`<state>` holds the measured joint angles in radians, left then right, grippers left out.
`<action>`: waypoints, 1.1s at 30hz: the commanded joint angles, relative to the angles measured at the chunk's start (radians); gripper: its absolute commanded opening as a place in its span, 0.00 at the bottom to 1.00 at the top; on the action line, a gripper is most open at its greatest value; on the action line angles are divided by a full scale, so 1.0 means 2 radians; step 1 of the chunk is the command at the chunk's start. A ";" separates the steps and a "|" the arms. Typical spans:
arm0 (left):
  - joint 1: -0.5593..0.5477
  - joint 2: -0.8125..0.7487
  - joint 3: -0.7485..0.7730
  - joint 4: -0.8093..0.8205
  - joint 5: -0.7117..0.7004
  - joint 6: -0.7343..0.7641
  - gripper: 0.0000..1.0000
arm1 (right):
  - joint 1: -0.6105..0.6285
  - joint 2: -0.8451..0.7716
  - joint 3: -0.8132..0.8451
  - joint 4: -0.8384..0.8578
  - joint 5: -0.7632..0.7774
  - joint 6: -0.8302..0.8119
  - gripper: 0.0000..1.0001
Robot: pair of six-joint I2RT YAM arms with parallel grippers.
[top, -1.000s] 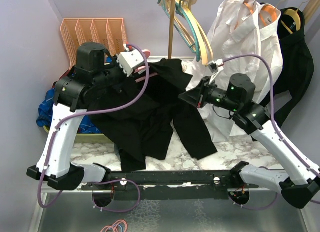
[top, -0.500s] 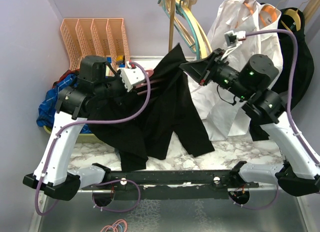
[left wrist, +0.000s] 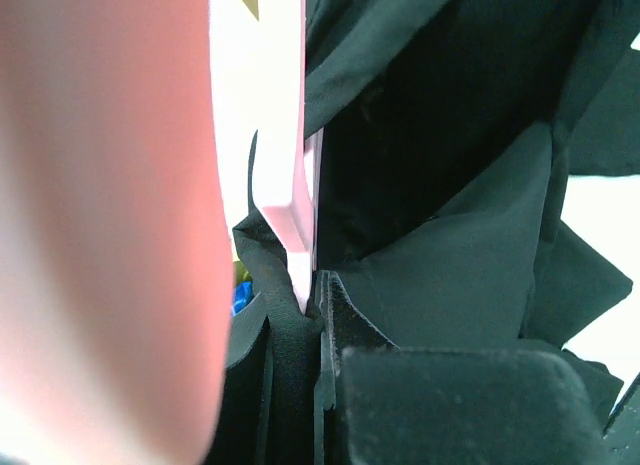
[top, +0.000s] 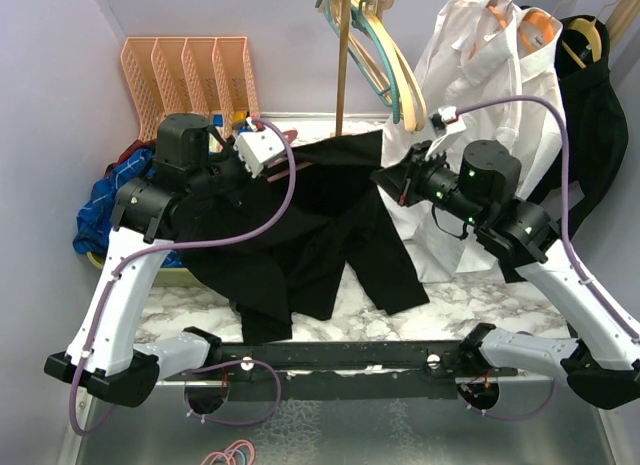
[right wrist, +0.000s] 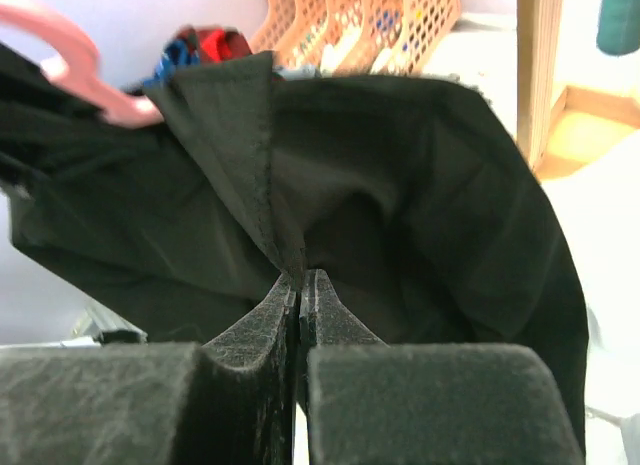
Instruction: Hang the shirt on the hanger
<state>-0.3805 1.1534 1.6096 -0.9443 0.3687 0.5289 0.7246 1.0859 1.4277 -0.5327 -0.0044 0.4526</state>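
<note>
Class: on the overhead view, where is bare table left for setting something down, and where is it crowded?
Bare marble table shows front right, between the black shirt, the white shirt and the right arm. Left and back are crowded: blue garment, orange tray.

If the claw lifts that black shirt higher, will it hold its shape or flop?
Likely floppy: the shirt sags in folds where the right claw pinches it. Probably light too, since that small pinch holds part up.
</note>
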 commanded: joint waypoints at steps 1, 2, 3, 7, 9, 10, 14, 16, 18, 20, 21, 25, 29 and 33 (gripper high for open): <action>0.010 0.002 0.059 0.017 0.004 -0.029 0.00 | -0.001 -0.008 -0.041 -0.005 -0.071 -0.028 0.01; 0.011 0.005 0.072 0.007 0.017 -0.026 0.00 | -0.001 -0.008 -0.048 -0.001 -0.087 -0.035 0.01; 0.012 0.007 0.084 -0.006 0.034 -0.018 0.00 | -0.001 -0.010 -0.053 0.001 -0.092 -0.041 0.03; 0.013 0.007 0.101 -0.065 0.099 0.023 0.00 | -0.001 -0.033 -0.053 0.010 -0.039 -0.087 0.56; 0.013 0.003 0.093 -0.080 0.101 0.041 0.00 | -0.001 -0.047 -0.044 0.012 -0.014 -0.125 0.95; 0.012 -0.001 0.087 -0.083 0.096 0.050 0.00 | -0.001 -0.054 -0.038 0.012 -0.008 -0.143 1.00; 0.013 -0.011 0.062 -0.102 0.085 0.089 0.00 | -0.001 -0.086 -0.027 0.027 -0.005 -0.210 0.99; 0.013 -0.014 0.051 -0.106 0.081 0.099 0.00 | -0.001 -0.096 -0.027 0.040 -0.010 -0.229 0.99; 0.013 -0.014 0.047 -0.111 0.084 0.111 0.00 | -0.001 -0.093 -0.024 0.044 -0.042 -0.252 0.98; 0.012 -0.014 0.045 -0.122 0.099 0.134 0.00 | -0.001 -0.086 -0.034 0.047 -0.099 -0.273 0.95; 0.012 -0.013 0.045 -0.132 0.114 0.151 0.00 | -0.001 -0.082 -0.041 0.047 -0.132 -0.287 0.94; 0.013 -0.016 0.041 -0.176 0.166 0.241 0.00 | -0.001 -0.076 -0.086 0.056 -0.236 -0.346 0.90; 0.013 -0.019 0.031 -0.213 0.195 0.330 0.00 | -0.001 -0.078 -0.114 0.096 -0.258 -0.363 0.63; 0.013 -0.019 0.027 -0.236 0.215 0.382 0.00 | -0.002 -0.039 -0.108 0.092 -0.237 -0.383 0.31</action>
<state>-0.3599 1.1343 1.6714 -1.3430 0.6830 1.1011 0.7246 0.9676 1.1881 -0.4049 -0.4347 -0.2405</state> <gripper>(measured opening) 0.118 0.325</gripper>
